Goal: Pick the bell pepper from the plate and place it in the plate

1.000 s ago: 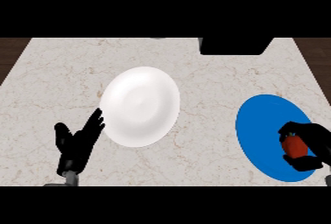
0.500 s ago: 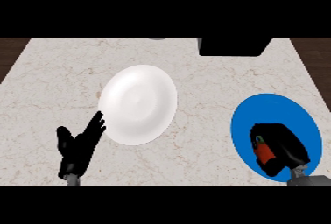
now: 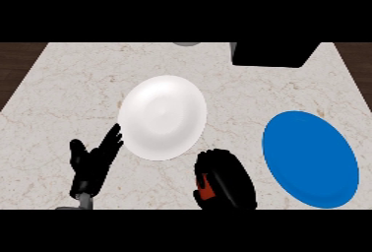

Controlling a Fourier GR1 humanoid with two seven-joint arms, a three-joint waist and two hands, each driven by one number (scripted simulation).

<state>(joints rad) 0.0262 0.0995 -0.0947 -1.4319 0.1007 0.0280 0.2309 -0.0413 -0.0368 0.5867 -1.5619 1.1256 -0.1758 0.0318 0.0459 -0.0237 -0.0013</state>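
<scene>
Marble counter (image 3: 65, 98): white plate (image 3: 162, 117) centre, blue plate (image 3: 311, 158) right. My right hand (image 3: 225, 181) curls round the bell pepper (image 3: 207, 189) (red sliver showing) between them; left hand (image 3: 93, 162) rests open.

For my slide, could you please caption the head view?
Right hand carries the red bell pepper from blue plate toward white plate.

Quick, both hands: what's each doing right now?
Left hand: open, fingers up, holding nothing.
Right hand: curled round the red bell pepper.
</scene>
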